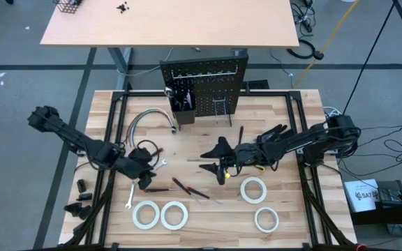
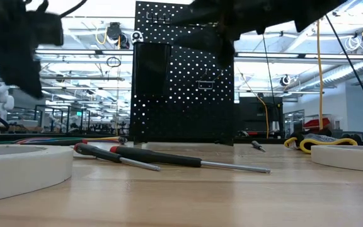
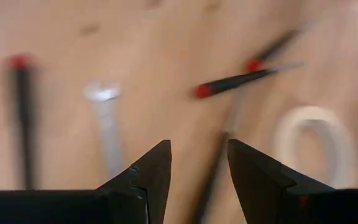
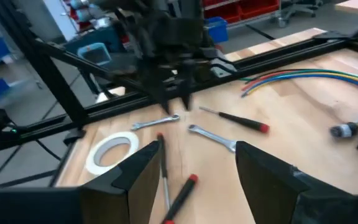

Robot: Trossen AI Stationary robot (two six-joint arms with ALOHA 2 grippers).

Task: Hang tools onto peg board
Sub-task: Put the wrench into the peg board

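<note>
tools still on the table — a crowded pick under my left arm

the tools lie loose on the tabletop (image 1: pixel 187 150), well short of the peg board (image 1: pixel 204 84) at the far edge. my left gripper (image 1: pixel 144 174) hovers with jaws spread and empty over a wrench (image 3: pixel 104 118) and a screwdriver (image 3: pixel 232 82) — they lie close together, so i could nudge one while pinching the other. right gripper (image 1: pixel 218 164) hangs mid-table, jaws spread, empty; both arms are near, so i worry about a clash.

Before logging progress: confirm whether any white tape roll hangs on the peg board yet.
No. In the high view all four white tape rolls lie flat on the wooden table, in front of the peg board.
</note>
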